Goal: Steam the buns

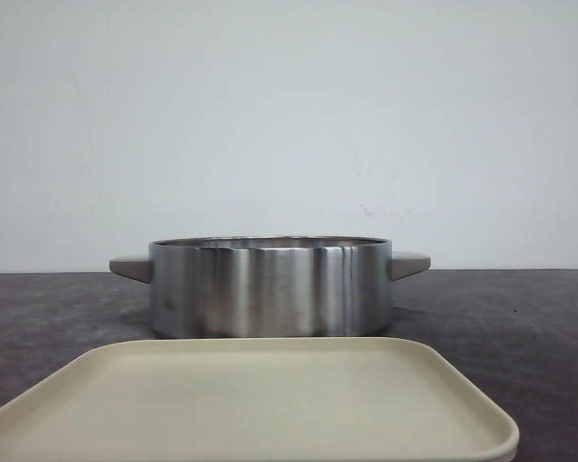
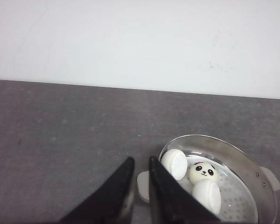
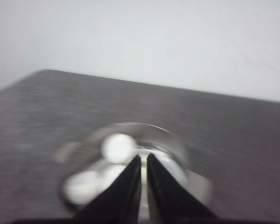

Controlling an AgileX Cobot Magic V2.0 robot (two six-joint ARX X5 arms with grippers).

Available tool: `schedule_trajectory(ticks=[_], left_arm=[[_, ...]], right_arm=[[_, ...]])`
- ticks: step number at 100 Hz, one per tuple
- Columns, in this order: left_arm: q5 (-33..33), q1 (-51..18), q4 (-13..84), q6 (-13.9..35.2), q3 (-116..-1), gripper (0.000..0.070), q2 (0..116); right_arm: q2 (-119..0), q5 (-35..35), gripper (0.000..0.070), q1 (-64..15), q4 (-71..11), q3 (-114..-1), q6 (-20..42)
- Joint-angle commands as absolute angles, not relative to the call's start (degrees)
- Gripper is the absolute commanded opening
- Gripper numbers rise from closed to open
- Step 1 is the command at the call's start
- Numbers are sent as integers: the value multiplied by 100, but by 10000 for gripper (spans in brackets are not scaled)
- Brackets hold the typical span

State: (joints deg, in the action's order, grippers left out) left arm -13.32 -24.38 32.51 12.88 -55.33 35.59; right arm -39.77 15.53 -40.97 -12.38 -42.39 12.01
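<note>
The steel steamer pot (image 1: 270,289) stands mid-table; from the front its inside is hidden. In the left wrist view three white buns lie inside the pot (image 2: 233,149): one on its side (image 2: 174,163), one showing a panda face (image 2: 203,172), and one turned away (image 2: 207,195). My left gripper (image 2: 141,160) hovers just outside the pot's near handle (image 2: 143,186), its jaws almost together with nothing between them. The right wrist view is blurred; white buns (image 3: 117,147) show in the pot (image 3: 177,144) below my right gripper (image 3: 143,157), which is shut and empty.
A beige square plate (image 1: 250,404) fills the foreground in front of the pot, with nothing on it. The dark table (image 1: 520,327) runs to a white wall behind. Grey pot handles (image 1: 409,263) stick out on both sides.
</note>
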Motion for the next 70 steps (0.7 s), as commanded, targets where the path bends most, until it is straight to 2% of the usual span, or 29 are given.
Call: schedule_trajectory(ticks=[1, 13, 28, 41, 58, 70], left_arm=[[-1330, -2456, 3175, 1310, -5616, 19, 3583], [-1330, -2456, 3175, 1310, -5616, 19, 3586], [-1330, -2456, 3175, 1308, -5616, 19, 3586], [-1330, -2456, 3175, 1308, -5616, 19, 3586], [-1330, -2456, 3175, 1310, -5616, 19, 3586], [-1330, -2456, 3173, 1308, -5616, 19, 3586]], right_arm=[[-3601, 1302, 13, -3712, -1131, -3811, 958], [-2657, 1072, 13, -2803, -434, -2687, 526], [-1468, 659, 13, -1551, 97, -1424, 381], [-766, 484, 13, -832, 86, -672, 390], [-285, 220, 13, -421, 12, -86, 408], [-19, 148, 13, -331, -794, -69, 405]])
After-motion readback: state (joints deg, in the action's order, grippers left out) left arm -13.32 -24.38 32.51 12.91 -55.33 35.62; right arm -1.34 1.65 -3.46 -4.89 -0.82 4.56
